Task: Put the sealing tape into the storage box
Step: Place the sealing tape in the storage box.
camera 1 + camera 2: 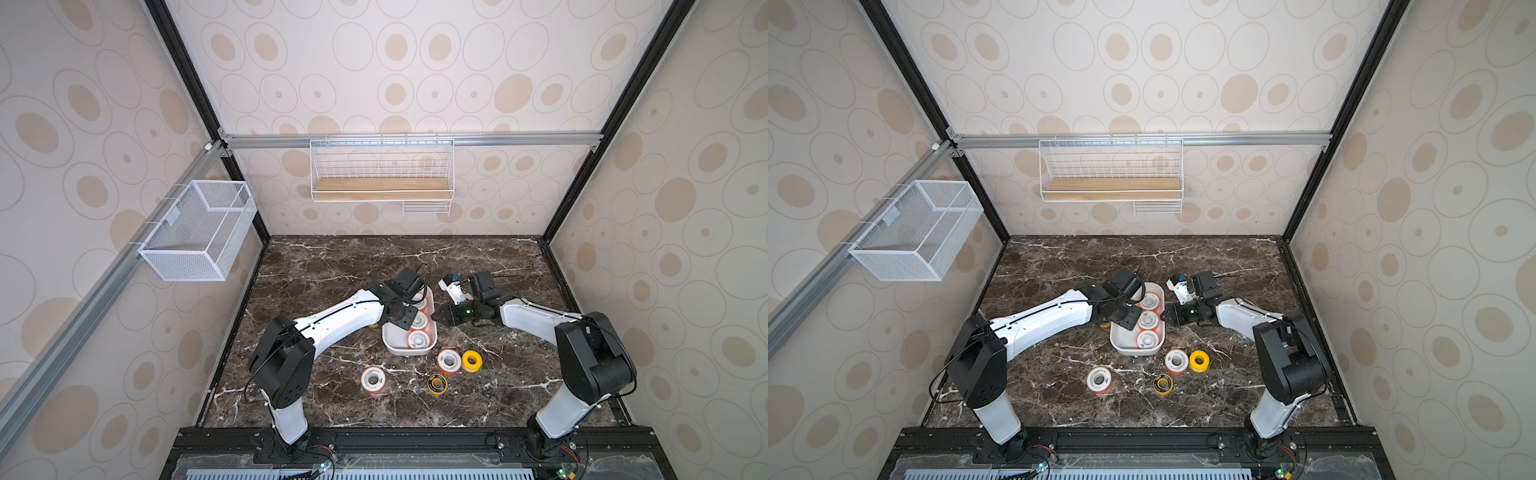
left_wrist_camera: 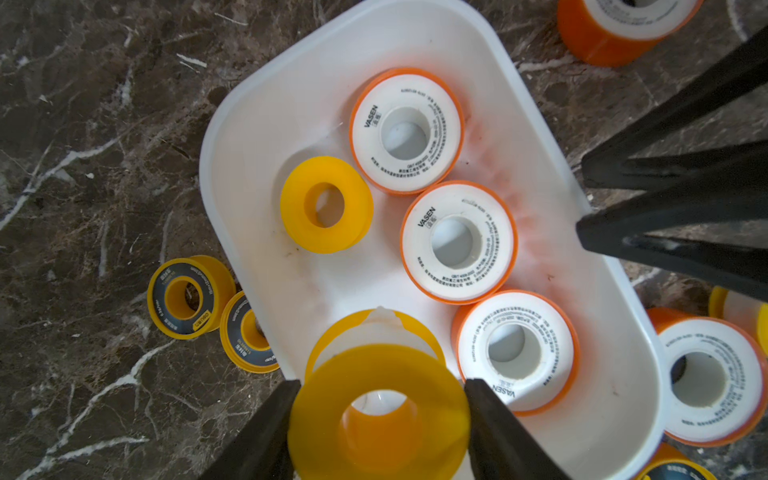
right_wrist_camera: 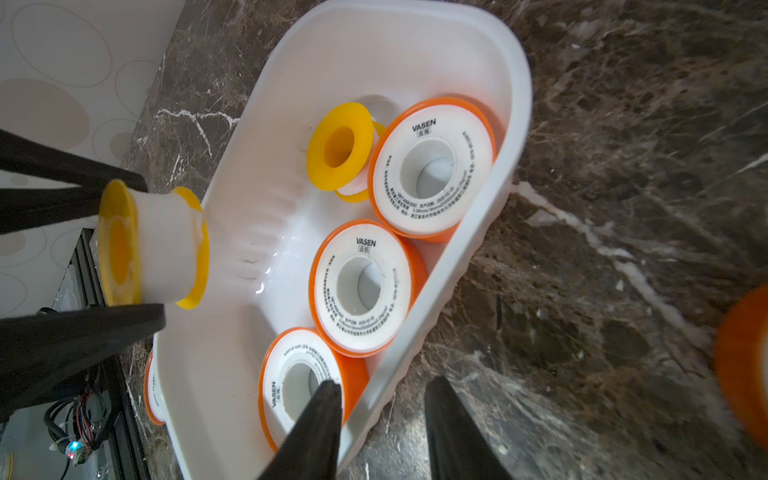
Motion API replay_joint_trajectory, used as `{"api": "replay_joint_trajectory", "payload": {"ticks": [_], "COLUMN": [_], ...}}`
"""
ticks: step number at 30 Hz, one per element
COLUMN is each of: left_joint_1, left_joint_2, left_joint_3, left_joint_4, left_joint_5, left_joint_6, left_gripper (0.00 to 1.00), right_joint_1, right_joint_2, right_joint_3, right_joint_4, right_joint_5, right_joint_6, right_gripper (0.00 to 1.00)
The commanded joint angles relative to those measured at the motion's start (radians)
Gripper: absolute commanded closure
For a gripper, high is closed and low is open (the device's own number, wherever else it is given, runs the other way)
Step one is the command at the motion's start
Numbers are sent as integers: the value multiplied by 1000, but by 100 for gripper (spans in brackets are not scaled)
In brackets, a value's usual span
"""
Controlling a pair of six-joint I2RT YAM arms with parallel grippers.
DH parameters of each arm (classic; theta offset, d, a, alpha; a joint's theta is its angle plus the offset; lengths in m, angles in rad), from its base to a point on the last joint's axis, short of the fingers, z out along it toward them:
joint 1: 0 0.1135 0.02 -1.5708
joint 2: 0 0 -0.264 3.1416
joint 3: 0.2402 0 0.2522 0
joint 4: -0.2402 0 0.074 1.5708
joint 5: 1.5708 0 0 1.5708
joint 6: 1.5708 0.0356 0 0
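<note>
Left gripper [image 2: 380, 384] clamped on plain yellow plastic spool of white sealing tape [image 3: 166, 245], above small white plastic tub [image 2: 291, 104]. Right gripper [image 3: 382, 384] jaws astride tub wall, gap showing, not clamped. Best: lower into bare side, release low. Tub holds three orange white-faced spools [image 2: 457, 243] and one yellow spool [image 2: 326, 203]. More loose on dark marble tabletop [image 1: 332, 270].

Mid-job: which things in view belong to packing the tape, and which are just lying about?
Job: storage box; four spools inside it; yellow spool in the left hand; loose spools outside the box; right hand astride the box wall.
Lying about: wire-mesh basket; wire rack with wooden board.
</note>
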Motion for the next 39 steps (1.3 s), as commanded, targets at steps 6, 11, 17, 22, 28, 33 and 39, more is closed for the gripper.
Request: {"api": "replay_joint_trajectory", "payload": {"ticks": [6, 11, 17, 22, 28, 33, 39], "left_joint_1": [19, 37, 58, 61, 65, 68, 74], "left_joint_2": [88, 129, 158, 175, 199, 223, 246], "left_joint_3": [86, 101, 109, 115, 131, 148, 162], "left_joint_4": [-52, -57, -51, -47, -51, -59, -61], "left_joint_5": [0, 0, 27, 26, 12, 6, 0], "left_joint_6": [21, 11, 1, 3, 10, 14, 14], "left_gripper": [35, 35, 35, 36, 36, 36, 37], "right_joint_1": [14, 19, 24, 26, 27, 28, 29], "right_joint_2": [21, 24, 31, 34, 40, 42, 43], "right_joint_3": [26, 29, 35, 39, 41, 42, 44], "right_joint_4": [-25, -30, -38, -43, -48, -52, -55], "right_joint_5": [24, 37, 48, 55, 61, 64, 64], "right_joint_6": [-11, -16, -18, -20, -22, -25, -25], "right_gripper": [62, 62, 63, 64, 64, 64, 64]}}
